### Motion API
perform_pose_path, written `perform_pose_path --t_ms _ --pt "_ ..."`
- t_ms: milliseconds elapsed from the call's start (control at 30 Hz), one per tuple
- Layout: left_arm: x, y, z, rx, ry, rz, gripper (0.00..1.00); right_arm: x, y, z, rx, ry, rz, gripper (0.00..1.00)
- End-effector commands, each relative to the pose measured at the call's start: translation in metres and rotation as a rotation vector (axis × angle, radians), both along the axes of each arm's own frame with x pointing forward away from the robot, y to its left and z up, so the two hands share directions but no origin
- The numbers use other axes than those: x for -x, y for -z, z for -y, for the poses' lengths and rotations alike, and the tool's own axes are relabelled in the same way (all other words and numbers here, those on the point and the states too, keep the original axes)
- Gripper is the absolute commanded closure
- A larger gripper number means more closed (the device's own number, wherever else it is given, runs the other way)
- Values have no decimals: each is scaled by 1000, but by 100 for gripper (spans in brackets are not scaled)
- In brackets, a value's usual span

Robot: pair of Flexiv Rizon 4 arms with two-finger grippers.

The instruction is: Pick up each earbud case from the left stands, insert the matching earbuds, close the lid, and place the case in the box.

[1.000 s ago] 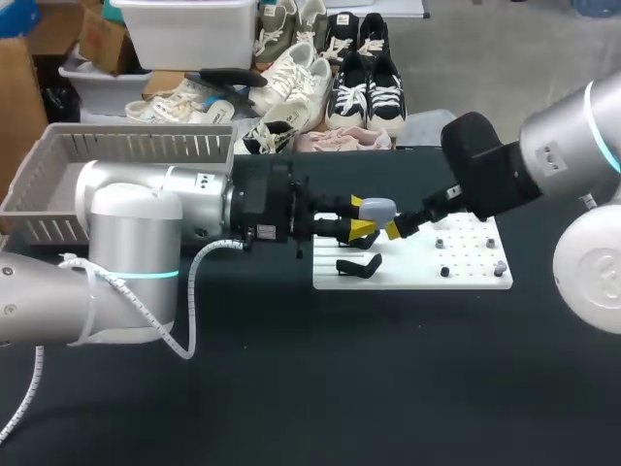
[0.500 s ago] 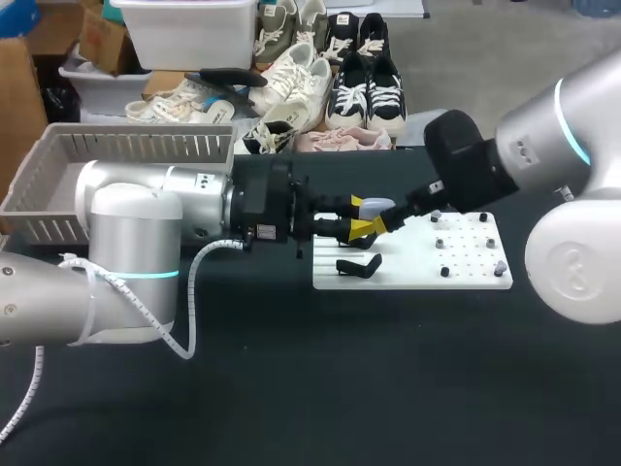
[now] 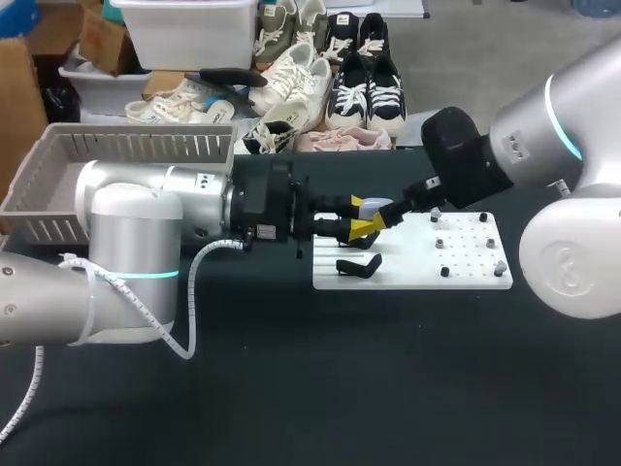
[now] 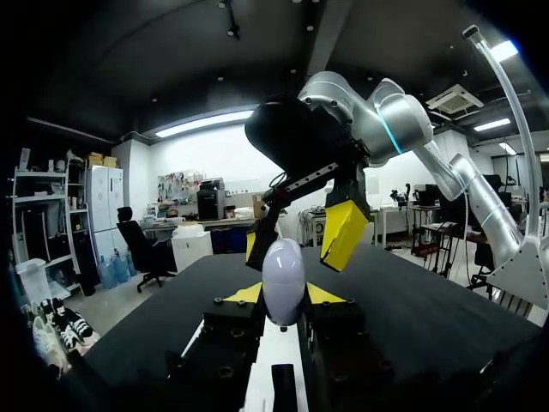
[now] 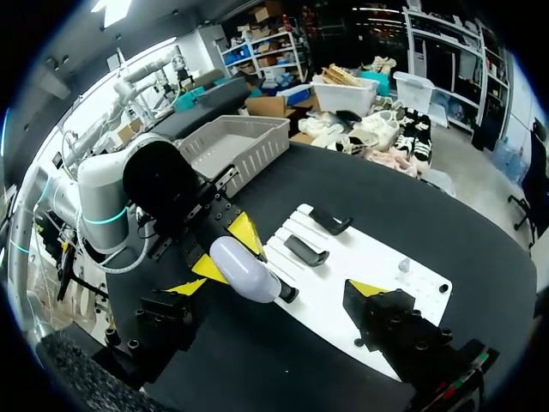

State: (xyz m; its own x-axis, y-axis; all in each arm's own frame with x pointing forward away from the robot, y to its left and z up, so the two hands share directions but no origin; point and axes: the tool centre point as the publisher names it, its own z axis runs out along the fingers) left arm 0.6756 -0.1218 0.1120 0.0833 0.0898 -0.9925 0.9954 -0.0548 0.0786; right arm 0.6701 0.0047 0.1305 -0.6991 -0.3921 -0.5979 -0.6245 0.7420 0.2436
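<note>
Far left, at the table's back edge: a grey slatted basket [image 3: 136, 148]. The left arm [image 3: 146, 228] lies level across the dark table [image 3: 291, 388], and the left gripper [image 3: 359, 217] is closed on a pale lavender earbud case [image 4: 283, 279], one yellow tip pressed to each side. The case is held clear of the table, over the near end of the white peg board [image 3: 456, 270]. The right gripper [image 5: 277, 288] meets it from the opposite side. Its fingers are spread wide, straddle the case's free end and appear not to touch it. A black stand [image 3: 359, 264] lies on the board beside the case, and small pegs [image 3: 500, 265] dot the board's right half. The right arm [image 3: 543, 146] comes in from the right.
</note>
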Motion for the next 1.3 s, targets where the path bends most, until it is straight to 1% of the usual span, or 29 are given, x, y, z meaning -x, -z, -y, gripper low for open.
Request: perform_pose_path --t_ms 33,100,900,1300 --pt "-1 1 0 2 0 1 100 1 -1 0 19 20 5 0" --pt "-1 1 0 2 0 1 100 1 -1 1 32 23 12 0" --pt "-1 1 0 2 0 1 100 -5 2 6 52 36 16 0" --pt "-1 1 0 2 0 1 100 -8 -4 4 50 36 26 0"
